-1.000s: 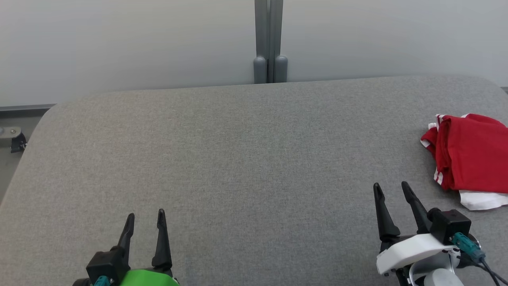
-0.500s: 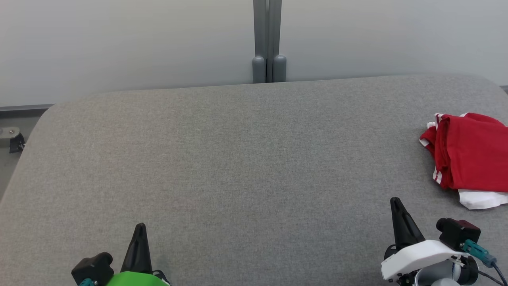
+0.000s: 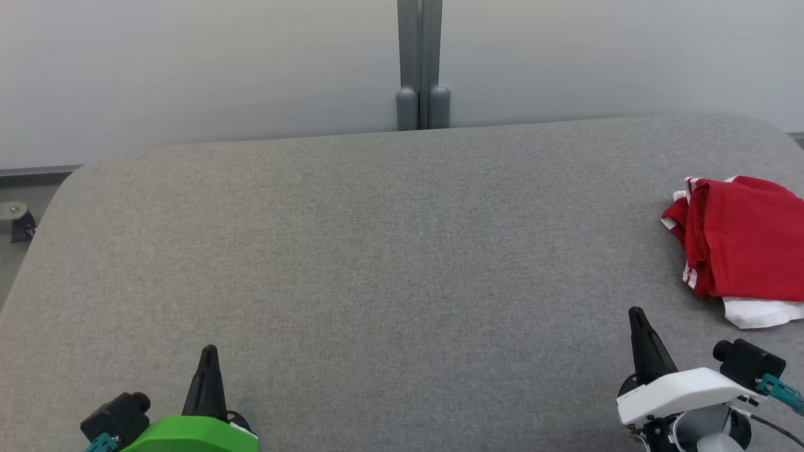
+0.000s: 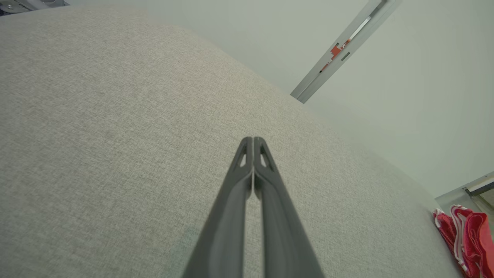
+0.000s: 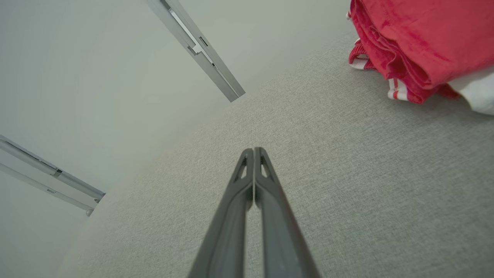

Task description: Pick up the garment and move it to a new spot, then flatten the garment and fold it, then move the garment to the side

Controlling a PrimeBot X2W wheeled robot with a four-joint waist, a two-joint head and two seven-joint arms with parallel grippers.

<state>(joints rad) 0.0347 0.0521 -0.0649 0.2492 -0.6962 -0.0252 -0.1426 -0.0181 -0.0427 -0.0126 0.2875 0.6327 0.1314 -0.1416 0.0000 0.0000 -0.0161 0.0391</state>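
Right now both claws are pressed fully shut, fingertips meeting, with nothing held between them. The left gripper [image 3: 208,358] hovers low over the grey padded table [image 3: 377,251], fingers pointing toward the far edge. The right gripper [image 3: 639,320] points the same way. The red garment [image 3: 744,242], trimmed in white, lies folded ahead of the right claw and off to its right, near but not touching, and well apart from the left claw.
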